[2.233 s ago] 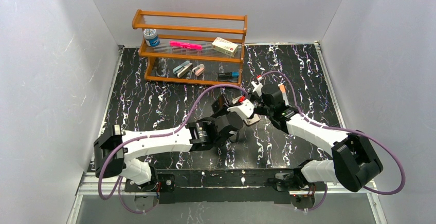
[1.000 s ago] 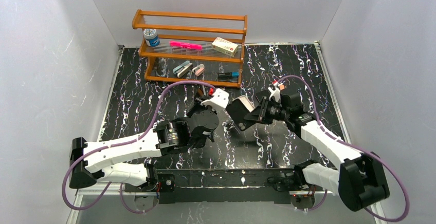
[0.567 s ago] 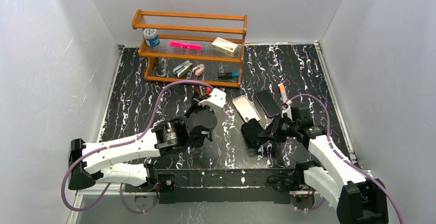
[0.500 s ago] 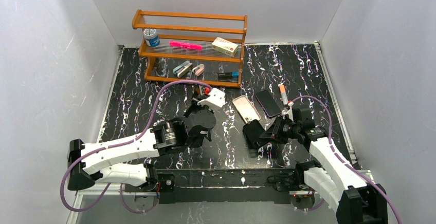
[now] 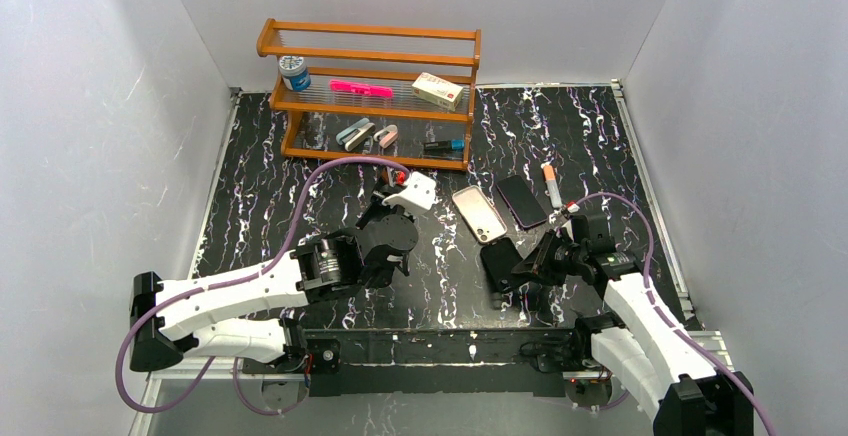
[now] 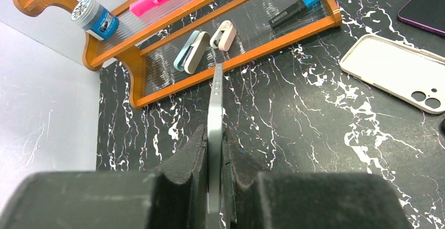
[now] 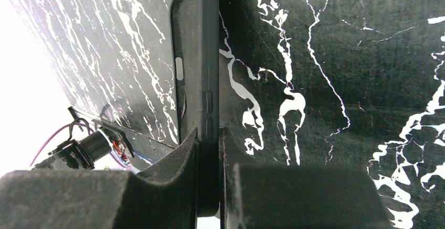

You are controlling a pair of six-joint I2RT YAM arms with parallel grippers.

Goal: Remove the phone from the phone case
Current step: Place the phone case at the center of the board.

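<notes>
My left gripper (image 6: pixel 215 153) is shut on a thin silver phone (image 6: pixel 215 108), held edge-on and pointing toward the rack. In the top view this gripper (image 5: pixel 390 224) sits left of centre; the phone is hard to make out there. My right gripper (image 7: pixel 210 147) is shut on a black phone case (image 7: pixel 202 55), also edge-on, just above the table. From above, the right gripper (image 5: pixel 528 261) holds the case (image 5: pixel 497 261) near the front edge, right of centre. Phone and case are apart.
A cream phone case (image 5: pixel 478 213) and a dark phone (image 5: pixel 522 201) lie flat at the centre-right, with a marker (image 5: pixel 551 186) beside them. A wooden rack (image 5: pixel 370 96) with small items stands at the back left. The cream case also shows in the left wrist view (image 6: pixel 393 71).
The grippers were joined at the centre and have pulled apart. My right gripper carried the black case down toward the front edge. My left gripper drew back left with the phone.
</notes>
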